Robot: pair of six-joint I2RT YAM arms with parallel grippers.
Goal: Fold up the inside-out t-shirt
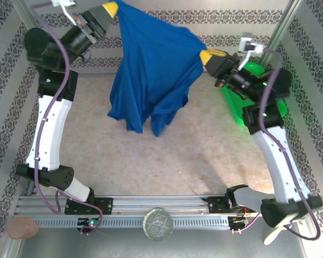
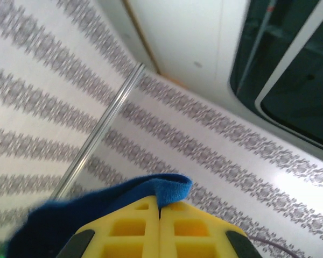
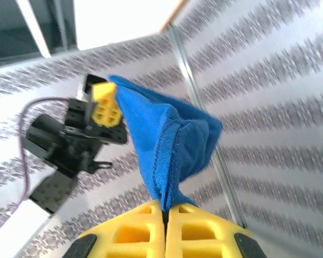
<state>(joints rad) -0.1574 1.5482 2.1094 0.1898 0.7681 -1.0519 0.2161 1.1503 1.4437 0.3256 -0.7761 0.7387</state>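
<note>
The inside-out t-shirt (image 1: 151,75) hangs draped above the far half of the surface (image 1: 167,161). The left end effector (image 1: 112,9) is closed tight on one top corner. The right end effector (image 1: 204,56) is clamped on the other corner, nearer the surface.

The overhead view was bright and evenly lit. The pale worktop (image 1: 167,156) was nearly washed out, and shadows on it were faint. The green basket (image 1: 234,113) at 3 o'clock glared, oversaturated. Frame posts (image 1: 282,27) leaned outward near the corners. In the left wrist view the wallpaper (image 2: 43,107) was smeared with blur, and the left claw (image 2: 160,215) at 6 o'clock looked soft. The right wrist view blew out white at 12 o'clock, though the t-shirt (image 3: 167,145) was sharp.
</note>
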